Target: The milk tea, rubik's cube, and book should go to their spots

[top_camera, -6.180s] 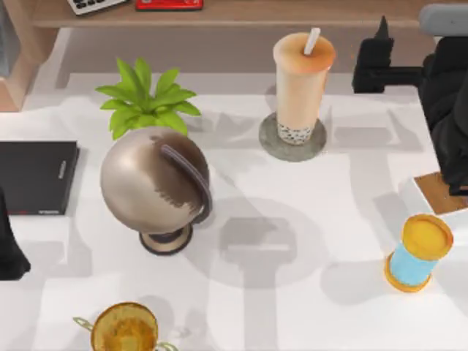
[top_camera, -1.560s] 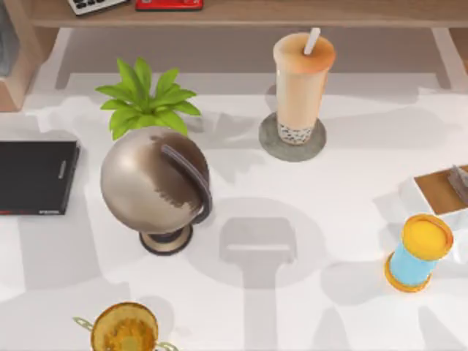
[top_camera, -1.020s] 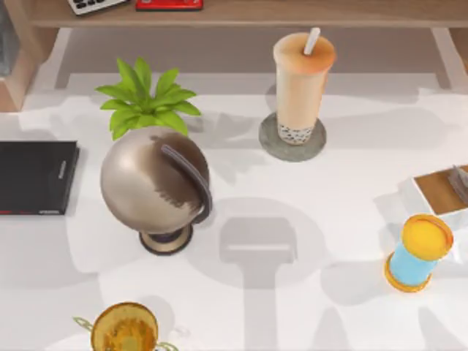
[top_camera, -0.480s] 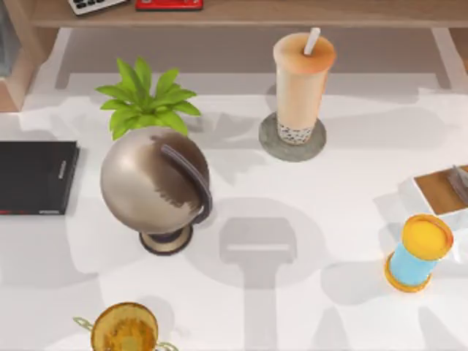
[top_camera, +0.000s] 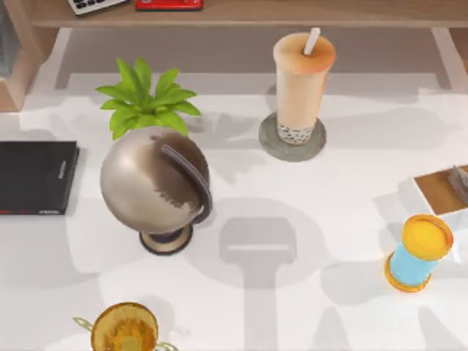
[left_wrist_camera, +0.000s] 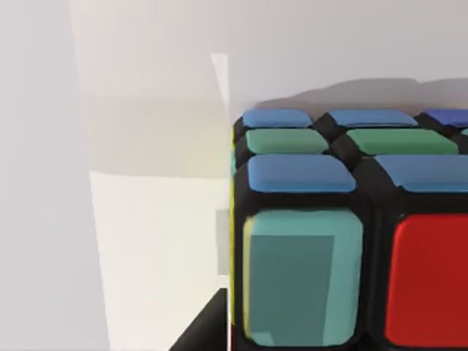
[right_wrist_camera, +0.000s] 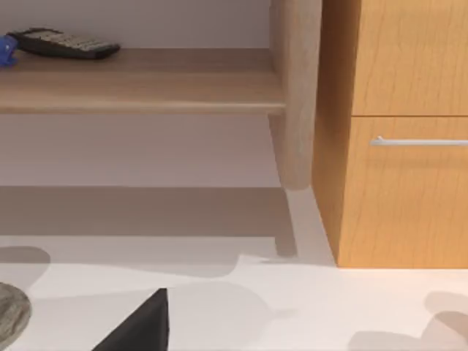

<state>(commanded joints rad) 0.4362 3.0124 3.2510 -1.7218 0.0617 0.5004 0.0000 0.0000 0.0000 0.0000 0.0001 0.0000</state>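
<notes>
Milk tea (top_camera: 303,84) stands on coaster (top_camera: 268,145). Left wrist view shows rubik's cube (left_wrist_camera: 351,234) close up; jaw state cannot be determined.

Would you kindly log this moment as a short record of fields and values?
milk tea: tall clear cup of peach-beige tea, upright on the round grey speckled coaster
black slab: thin flat black rectangle at the table's left edge, nothing on it
cube: multicoloured rubik's cube close up in the left wrist view
distractor: short blue cylinder with orange-yellow ends, right side
other items: bronze globe, green plant
</notes>
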